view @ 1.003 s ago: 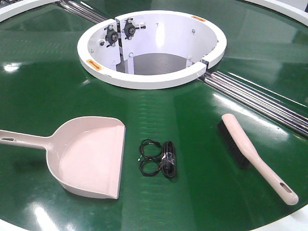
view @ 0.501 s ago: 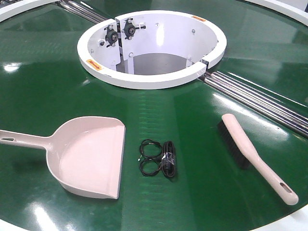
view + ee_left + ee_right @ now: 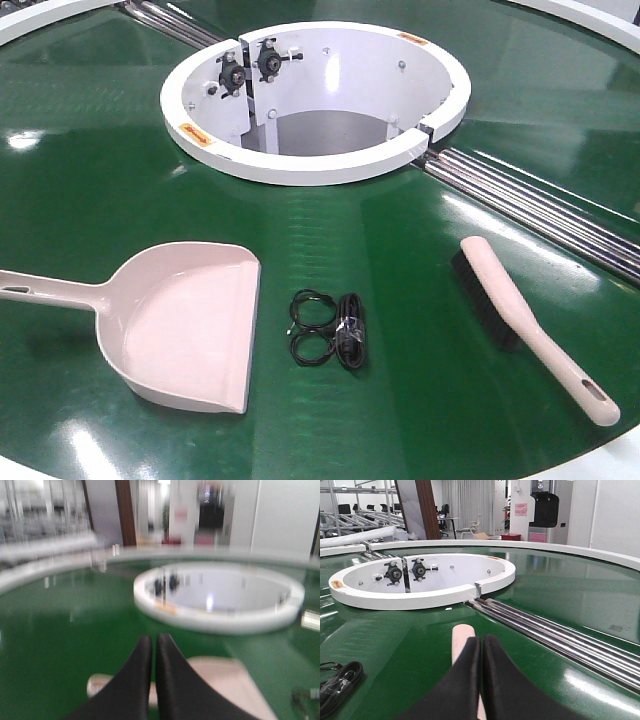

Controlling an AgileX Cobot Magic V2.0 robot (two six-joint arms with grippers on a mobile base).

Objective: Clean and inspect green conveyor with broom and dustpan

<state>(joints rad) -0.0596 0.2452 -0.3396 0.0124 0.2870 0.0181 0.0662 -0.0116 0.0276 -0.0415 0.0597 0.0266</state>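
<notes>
Exterior front-facing view: small orange labels (image 3: 189, 130) on the white central ring (image 3: 300, 168), too small to read. Glossy dark belt of the green conveyor (image 3: 100, 200) serving as worktop, with steel rollers (image 3: 530, 205) running from the ring toward the right. Beige-pink plastic dustpan (image 3: 185, 325) lying flat at lower left, wide mouth facing right, long handle pointing left. Coiled black cable bundle (image 3: 330, 330) just beside that mouth, not touching. Beige-pink broom (image 3: 525, 320) at lower right, short black bristles along its left side, tapering handle with hang hole toward the near rim.

Left wrist-mounted view: blurred throughout. Black, tapered left jaws clenched tip to tip, nothing between. Dustpan below and just beyond the tips, handle end to their left, pan to their right.

Right wrist-mounted view: pink sign (image 3: 521, 509) on the far wall, wording unreadable. Black right jaws pressed together, grasping nothing. Rounded pale end of the broom just beyond the tips, slightly left. Rollers to the right, cable bundle at lower left.
</notes>
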